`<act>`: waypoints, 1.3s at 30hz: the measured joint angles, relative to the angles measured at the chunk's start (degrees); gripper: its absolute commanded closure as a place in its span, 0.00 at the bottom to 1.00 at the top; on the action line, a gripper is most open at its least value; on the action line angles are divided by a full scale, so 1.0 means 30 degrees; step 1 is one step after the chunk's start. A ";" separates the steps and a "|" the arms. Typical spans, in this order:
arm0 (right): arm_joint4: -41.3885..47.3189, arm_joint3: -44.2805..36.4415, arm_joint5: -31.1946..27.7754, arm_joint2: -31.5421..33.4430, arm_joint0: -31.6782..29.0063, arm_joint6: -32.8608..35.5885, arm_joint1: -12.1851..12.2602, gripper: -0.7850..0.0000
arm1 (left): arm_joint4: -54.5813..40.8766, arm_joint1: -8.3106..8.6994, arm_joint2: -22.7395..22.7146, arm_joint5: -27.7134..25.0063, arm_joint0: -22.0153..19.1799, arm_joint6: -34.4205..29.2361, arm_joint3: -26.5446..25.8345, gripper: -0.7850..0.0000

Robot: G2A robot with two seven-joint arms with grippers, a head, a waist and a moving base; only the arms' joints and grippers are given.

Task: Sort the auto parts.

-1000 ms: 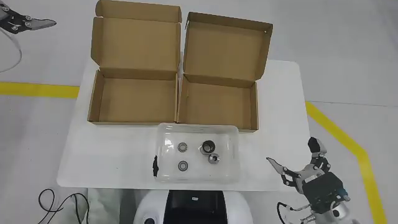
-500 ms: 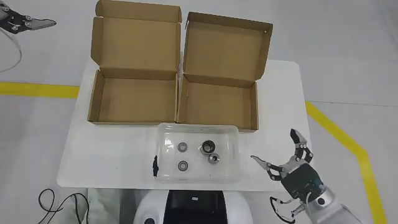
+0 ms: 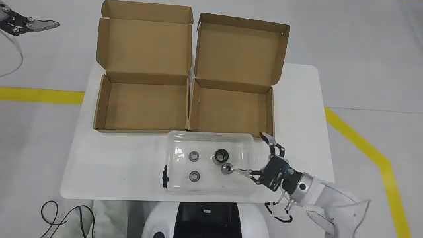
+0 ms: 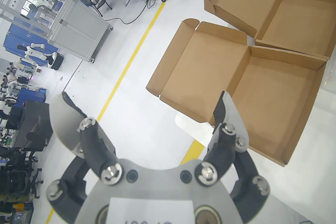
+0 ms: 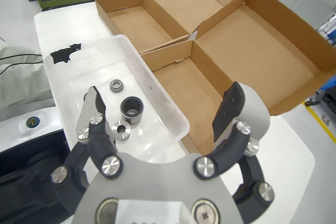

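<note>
Over the right end of the clear tray (image 3: 177, 147), the right pincer (image 3: 250, 153) now hangs released, fingers spread wide. A second ago it was beyond the worktop's (image 3: 301, 106) right edge, and it has since swung inward. Four parts lie untouched inside the tray: a far bearing (image 3: 194, 155), a near bearing (image 3: 195, 176), a dark-bored sleeve (image 3: 221, 155) and a small silver bushing (image 3: 227, 168), which sits closest to one fingertip. Behind the tray, the left box (image 3: 142, 106) and right box (image 3: 231, 109) hold nothing, so sorting has not begun. This approach suggests a first pick is at hand, probably the bushing. Out above the floor, the left pincer (image 4: 143, 95) is likewise released and grasps nothing.
</note>
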 measured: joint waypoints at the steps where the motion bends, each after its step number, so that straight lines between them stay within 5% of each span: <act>1: -0.0029 0.0156 -0.0249 -0.0207 0.0228 0.0306 0.0019 0.00 | 0.0000 0.0000 0.0000 0.0000 0.0000 0.0000 0.0000 0.00; 25: 0.0380 0.1274 -0.1212 -0.1215 0.1340 0.1514 0.0107 0.00 | 0.0000 0.0000 0.0000 0.0000 0.0000 0.0000 0.0000 0.00; 39: 0.0302 0.4565 -0.2407 -0.3714 0.5087 0.3262 0.0213 0.00 | 0.0000 0.0000 0.0000 0.0000 0.0000 0.0000 0.0000 0.00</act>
